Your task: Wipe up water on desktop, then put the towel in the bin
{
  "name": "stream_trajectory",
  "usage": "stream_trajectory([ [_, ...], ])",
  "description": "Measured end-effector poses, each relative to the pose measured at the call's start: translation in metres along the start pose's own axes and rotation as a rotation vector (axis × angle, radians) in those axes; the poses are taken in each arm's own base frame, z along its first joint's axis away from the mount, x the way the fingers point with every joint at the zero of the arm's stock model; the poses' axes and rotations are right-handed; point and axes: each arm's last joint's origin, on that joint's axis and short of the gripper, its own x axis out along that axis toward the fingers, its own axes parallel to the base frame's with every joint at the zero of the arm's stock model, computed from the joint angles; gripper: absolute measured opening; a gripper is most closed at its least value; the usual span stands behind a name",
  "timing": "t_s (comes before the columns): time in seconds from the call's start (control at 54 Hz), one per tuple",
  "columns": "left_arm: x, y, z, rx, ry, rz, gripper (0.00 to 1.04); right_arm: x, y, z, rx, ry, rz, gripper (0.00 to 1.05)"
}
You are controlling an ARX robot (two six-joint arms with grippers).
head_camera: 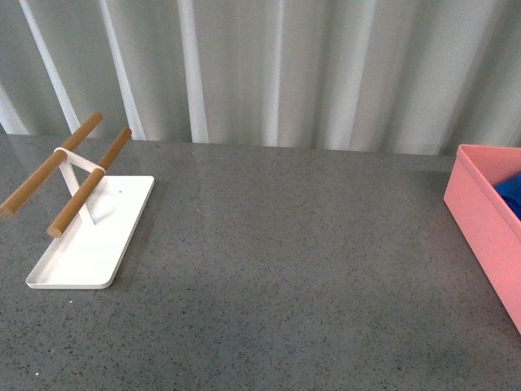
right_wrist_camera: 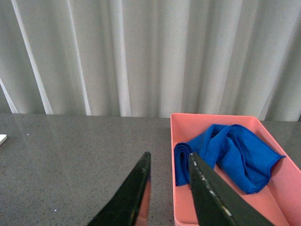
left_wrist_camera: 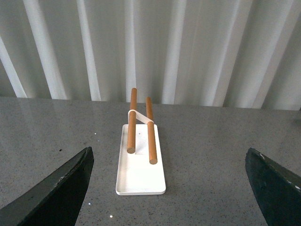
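Towel [right_wrist_camera: 230, 157] lies in bin [right_wrist_camera: 181, 214]; surface [head_camera: 277, 261] looks dry. Left hand [left_wrist_camera: 169, 188] wide open, empty; right hand [right_wrist_camera: 170, 193] nearly closed, empty. Retract clear of bin wall.

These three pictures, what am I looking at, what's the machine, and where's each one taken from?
It is a two-armed robot at a grey speckled desktop. One picture comes from a camera on its body; the other two from cameras on its wrists.

The dark wedges are each arm's tool. The left tool is spread wide open, facing a white tray carrying two wooden rods. The right tool is open only narrowly, empty, by the near wall of the pink bin.

The blue towel lies crumpled inside the bin. Neither tool holds anything.
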Motion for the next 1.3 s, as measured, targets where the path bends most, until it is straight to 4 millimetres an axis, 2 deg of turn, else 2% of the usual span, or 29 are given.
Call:
stream_trajectory([
  [0.204, 0.0000, 0.0000, 0.0000, 0.000, 0.000, 0.000, 0.98, 0.0000, 0.0000, 0.0000, 0.000, 0.000, 0.000, 0.68],
  [0.407, 0.0000, 0.0000, 0.0000, 0.000, 0.000, 0.000, 0.98, 0.0000, 0.0000, 0.0000, 0.001, 0.000, 0.000, 0.99],
  [1.296, 0.0000, 0.0000, 0.0000, 0.000, 0.000, 0.000, 0.98, 0.0000, 0.0000, 0.0000, 0.004, 0.000, 0.000, 0.98],
])
